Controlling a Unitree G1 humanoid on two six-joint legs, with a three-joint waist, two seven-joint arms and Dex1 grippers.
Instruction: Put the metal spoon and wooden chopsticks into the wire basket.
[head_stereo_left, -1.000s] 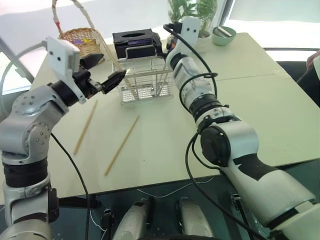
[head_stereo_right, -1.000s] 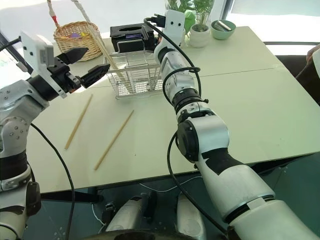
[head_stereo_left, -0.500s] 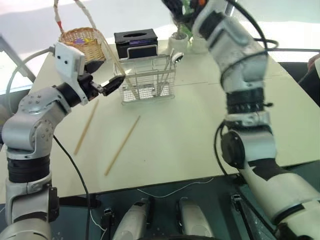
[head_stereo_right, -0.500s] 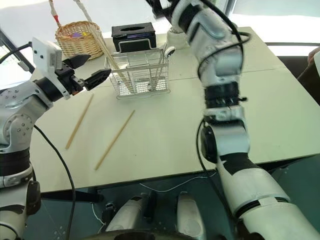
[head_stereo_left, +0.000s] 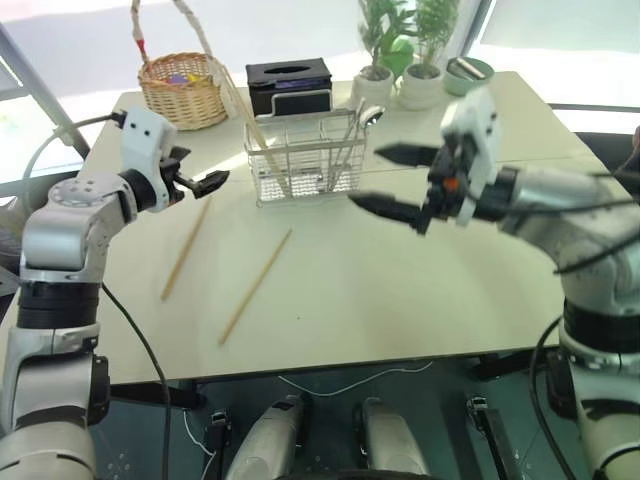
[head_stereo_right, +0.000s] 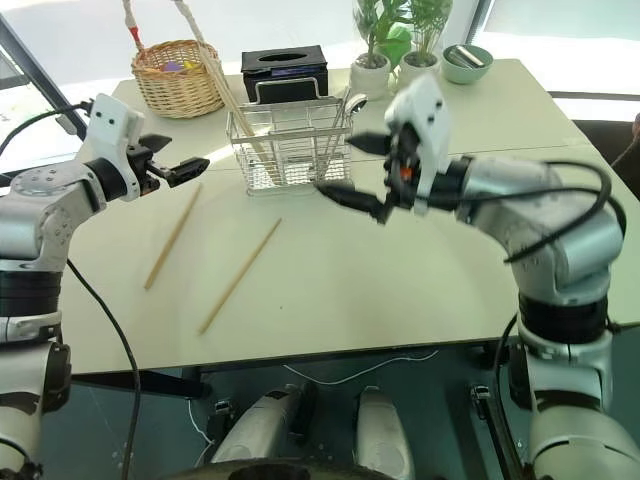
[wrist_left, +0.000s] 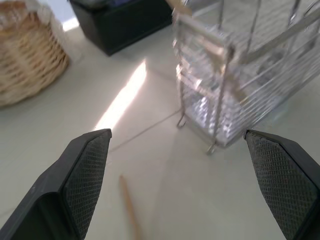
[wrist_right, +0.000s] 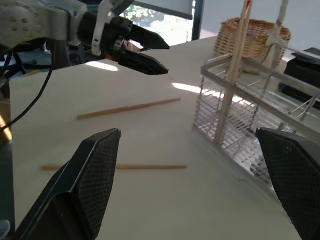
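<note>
I see the wire basket (head_stereo_left: 303, 168) standing upright on the pale table (head_stereo_left: 400, 290), in front of a black box (head_stereo_left: 289, 84). The metal spoon (head_stereo_left: 366, 118) is already in it, standing near-upright at the basket's right end, bowl up and handle down. Two wooden chopsticks (head_stereo_left: 243, 112) lean in its left end, tips down inside, tops tilted away toward the wicker basket (head_stereo_left: 184, 90).

Two more chopsticks lie flat on the table in front of the basket — one (head_stereo_left: 186, 249) just off its left corner, the other (head_stereo_left: 256, 285) nearer me and to the right. Both run roughly parallel, long axes slanting from near-left to far-right.

My left gripper (head_stereo_left: 200, 176) hangs above the far end of the left stick, fingers spread wide and empty. My right gripper (head_stereo_left: 385, 180) hangs just right of the basket, pointing left — spread wide too, holding nothing.
</note>
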